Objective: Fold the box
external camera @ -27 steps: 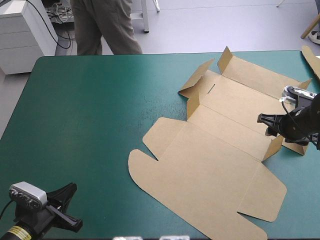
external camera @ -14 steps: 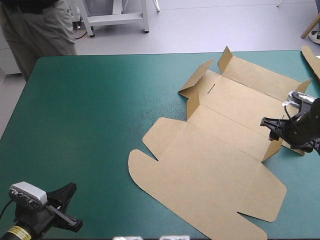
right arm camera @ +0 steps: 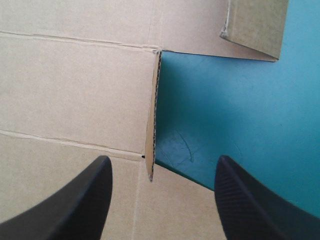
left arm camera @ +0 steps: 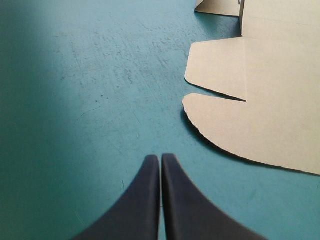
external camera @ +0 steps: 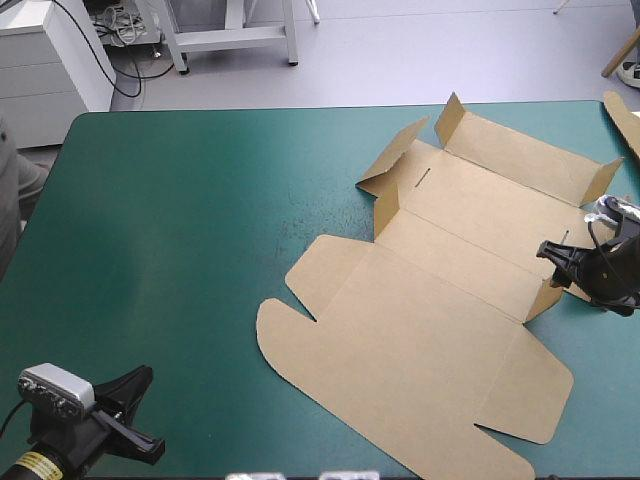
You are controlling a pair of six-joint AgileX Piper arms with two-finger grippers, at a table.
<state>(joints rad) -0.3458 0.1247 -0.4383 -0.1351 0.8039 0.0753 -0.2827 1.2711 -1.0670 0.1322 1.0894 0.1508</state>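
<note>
The right pincer [right arm camera: 162, 162] is released, its black fingers wide apart, and a raised side flap [right arm camera: 151, 125] of the brown box [external camera: 430, 330] stands just ahead between them. The box lies mostly flat on the right half of the teal-green table [external camera: 170, 250] — a few small flaps upright along its far panels. The left pincer [left arm camera: 160, 159] is clenched, fingers meeting in a point — at the table's near left corner, well apart from the box.

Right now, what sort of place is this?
Probably a robotics lab bench: a teal-green table, the left gripper and right gripper working at it, and a mostly flat brown box to fold.
</note>
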